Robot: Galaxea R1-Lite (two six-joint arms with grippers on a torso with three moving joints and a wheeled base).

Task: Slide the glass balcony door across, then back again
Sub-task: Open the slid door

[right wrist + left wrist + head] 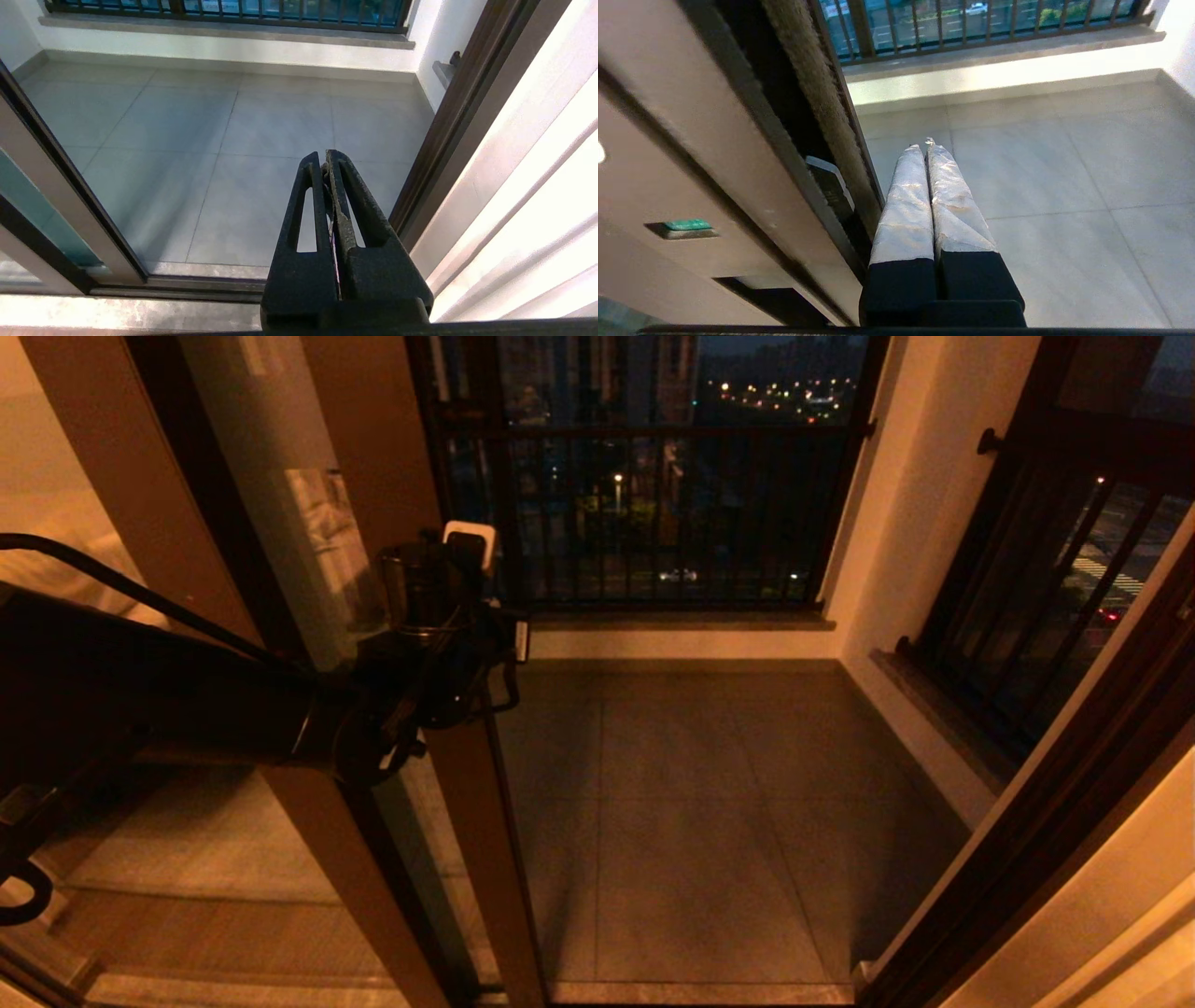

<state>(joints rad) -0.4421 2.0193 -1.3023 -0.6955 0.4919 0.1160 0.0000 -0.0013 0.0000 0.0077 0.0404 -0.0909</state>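
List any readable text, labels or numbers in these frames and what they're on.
None can be read.
The glass balcony door has a pale frosted patch, too blurred to read.
The small green tab in the door frame slot shows no legible marking.
The left gripper and right gripper carry no text.

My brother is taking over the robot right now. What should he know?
Left gripper: shut, holding nothing, beside the door's edge.
Right gripper: shut, parked, aimed at the balcony floor.
Door: slid to the left, doorway wide open.
Done: the door looks slid across.
Left: probably sliding it back again.
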